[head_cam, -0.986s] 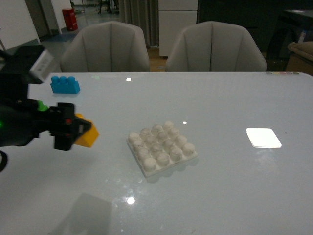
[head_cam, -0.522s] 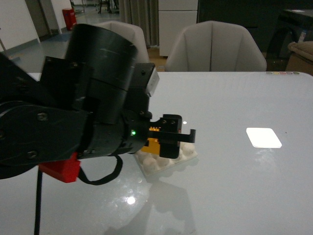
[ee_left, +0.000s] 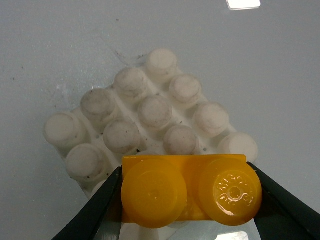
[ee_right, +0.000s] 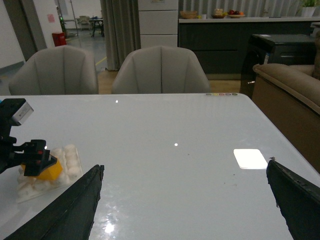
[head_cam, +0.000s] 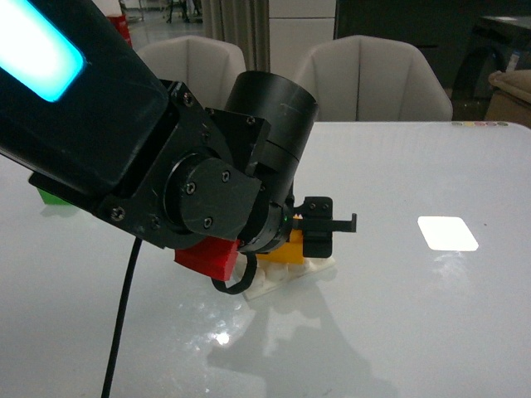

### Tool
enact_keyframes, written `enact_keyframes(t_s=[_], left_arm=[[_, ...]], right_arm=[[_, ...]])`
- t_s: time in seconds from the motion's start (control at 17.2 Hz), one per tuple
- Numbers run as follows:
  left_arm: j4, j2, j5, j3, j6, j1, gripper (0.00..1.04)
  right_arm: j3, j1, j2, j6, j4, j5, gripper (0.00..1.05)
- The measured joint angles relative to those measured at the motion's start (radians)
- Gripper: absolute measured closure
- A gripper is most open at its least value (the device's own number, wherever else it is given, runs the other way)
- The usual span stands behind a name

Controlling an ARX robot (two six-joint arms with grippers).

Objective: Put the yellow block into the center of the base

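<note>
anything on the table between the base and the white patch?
No. It's bare tabletop between the base and the white patch, with only light glints on it. The right wrist view shows this most clearly.

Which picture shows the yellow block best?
The left wrist view: the yellow block is close, both studs clear, held in the left claw. The front view shows only a sliver behind the arm; the right wrist view shows it small and far.

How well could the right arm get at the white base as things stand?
Probably yes, though crowded: the table between the open right gripper and the base looks bare, but the left gripper holds the yellow block over it.
</note>
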Motion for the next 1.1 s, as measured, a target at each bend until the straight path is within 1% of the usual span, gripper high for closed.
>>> enact_keyframes(t_s=[0.12,0.17,0.35,0.64,0.87,1.1], left_arm=[[-0.036,0.029,-0.032,0.047,-0.014,-0.004,0.42],[-0.078,0.042,-0.037,0.084,-0.039,-0.004,0.42],[-0.135,0.071,-0.088,0.146,-0.102,-0.001,0.42],[-0.195,0.084,-0.117,0.180,-0.236,0.010,0.42],[-0.236,0.090,-0.128,0.205,-0.298,0.000,0.42],[-0.275,0.107,-0.181,0.238,-0.341,-0.017,0.42]], right_arm=[[0.000,0.000,0.000,0.000,0.000,0.000,0.06],[0.000,0.000,0.000,0.000,0.000,0.000,0.06],[0.000,0.000,0.000,0.000,0.000,0.000,0.06],[0.000,0.000,0.000,0.000,0.000,0.000,0.06],[0.000,0.000,0.000,0.000,0.000,0.000,0.06],[0.000,0.000,0.000,0.000,0.000,0.000,0.06]])
